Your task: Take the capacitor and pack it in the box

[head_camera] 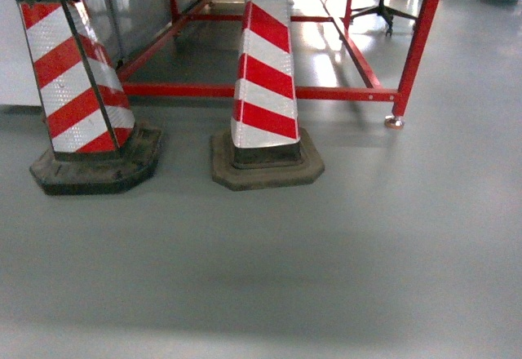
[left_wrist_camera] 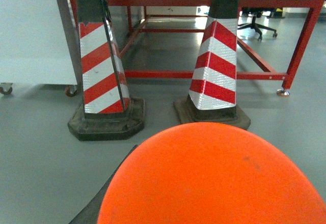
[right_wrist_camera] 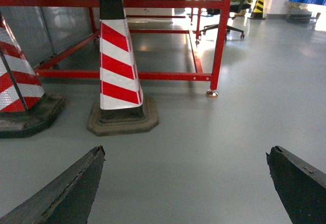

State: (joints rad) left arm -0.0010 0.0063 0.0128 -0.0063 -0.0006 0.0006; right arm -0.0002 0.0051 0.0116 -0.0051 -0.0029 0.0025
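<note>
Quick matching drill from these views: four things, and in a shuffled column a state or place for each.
1. middle cone
2. office chair
3. orange dome
4. right gripper

A. open, nothing between its fingers
B. behind the red frame
C. fills the lower left wrist view
D. red and white stripes, dark base on the floor

Pairs: 1-D, 2-B, 3-C, 4-A

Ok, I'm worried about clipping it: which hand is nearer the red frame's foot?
Right, probably. The foot lies almost straight ahead of the right hand; from the left wrist it sits far right.
</note>
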